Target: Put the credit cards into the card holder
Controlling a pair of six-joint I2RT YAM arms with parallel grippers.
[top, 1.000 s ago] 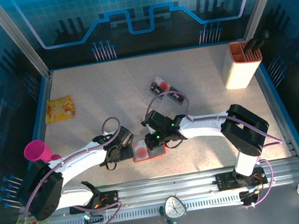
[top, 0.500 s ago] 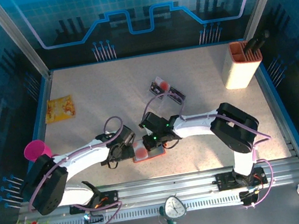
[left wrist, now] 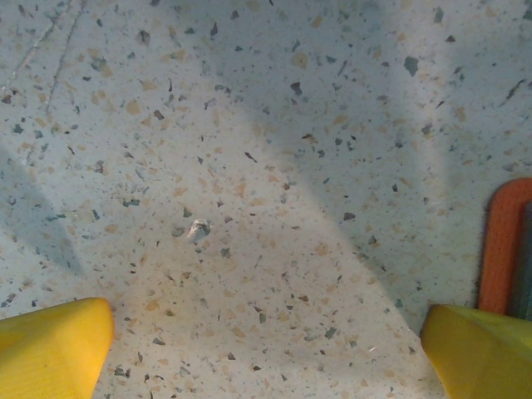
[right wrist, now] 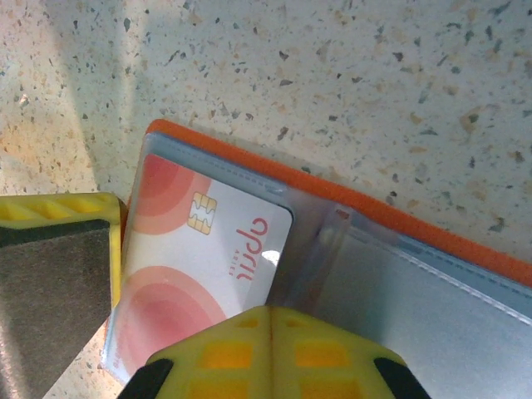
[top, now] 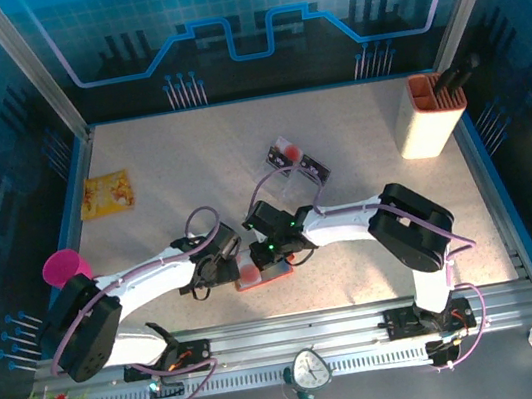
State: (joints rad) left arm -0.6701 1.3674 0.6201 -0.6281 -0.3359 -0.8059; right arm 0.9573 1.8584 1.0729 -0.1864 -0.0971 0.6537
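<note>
Entry, front-centre of the speckled table (top: 161,176). Largest of the task's things is the card holder (right wrist: 416,224). It is orange-red and lies open and flat between the two wrists, clear pockets up. On its left leaf sits one white-and-pink chip card (right wrist: 199,249), its long axis running toward the holder's far orange rim. Whether it is under the clear pocket film or merely on it I cannot tell. The other credit cards (top: 295,159) lie farther back on the table, well apart from the holder and on the right arm's side. The right gripper is closed, yellow tips together at the card's right long edge, so any push toward the card would go across its width; I cannot tell whether it pinches the card. The left gripper (left wrist: 266,353) is spread wide around bare table, with one finger just beside the holder's left orange edge. By my reckoning it is placed to brace that edge.
</note>
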